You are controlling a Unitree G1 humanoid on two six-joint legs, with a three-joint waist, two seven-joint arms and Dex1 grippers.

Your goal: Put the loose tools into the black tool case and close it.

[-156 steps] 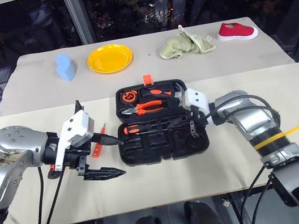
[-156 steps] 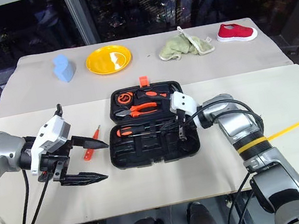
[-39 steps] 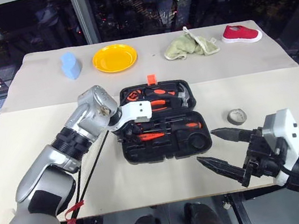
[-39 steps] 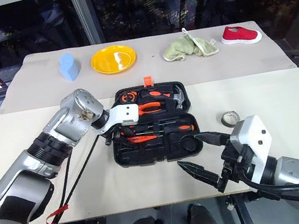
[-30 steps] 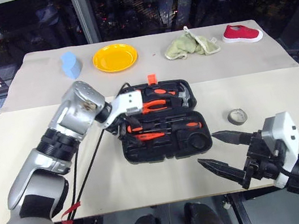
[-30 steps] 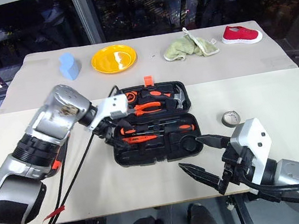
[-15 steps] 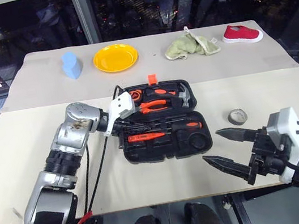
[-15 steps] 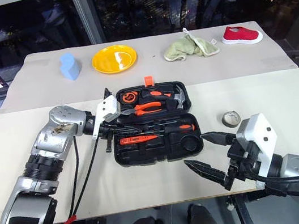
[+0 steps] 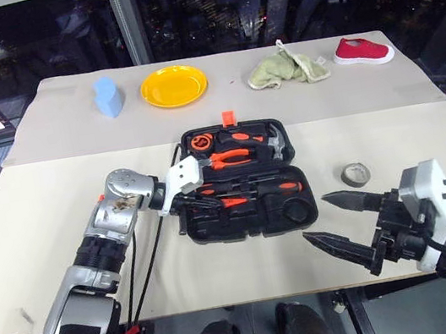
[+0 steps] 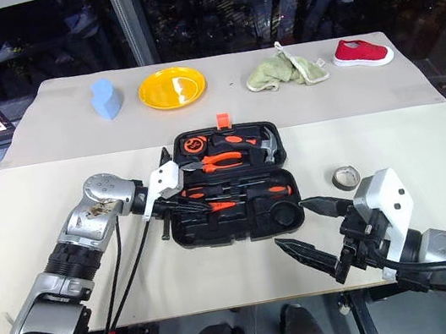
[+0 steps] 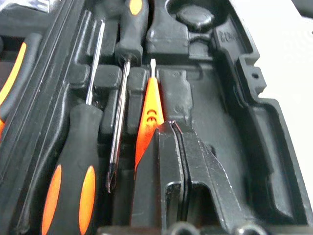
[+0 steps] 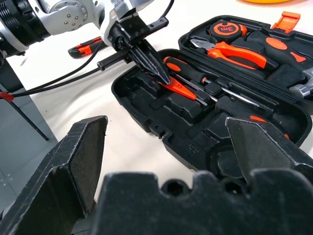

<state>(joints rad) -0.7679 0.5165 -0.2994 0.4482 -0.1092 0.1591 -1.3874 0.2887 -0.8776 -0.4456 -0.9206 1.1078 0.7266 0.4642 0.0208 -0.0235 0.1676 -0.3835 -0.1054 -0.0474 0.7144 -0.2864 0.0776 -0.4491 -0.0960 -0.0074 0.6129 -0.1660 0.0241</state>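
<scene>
Fingers (image 11: 168, 161) along slim orange tester screwdriver (image 11: 149, 115)

The black tool case (image 9: 243, 182) is laid open on the table, with its orange latch (image 9: 229, 118) at the far edge. Two screwdrivers (image 11: 73, 166) with black and orange handles are laid side by side in the near half, pointing opposite ways. A thin orange screwdriver (image 11: 148, 115) is laid next to them. The small grey tape roll (image 9: 354, 173) is left on the table, to the right of the case. The orange and black knife (image 12: 88, 47) is left on the table, on the left side of the case.
</scene>
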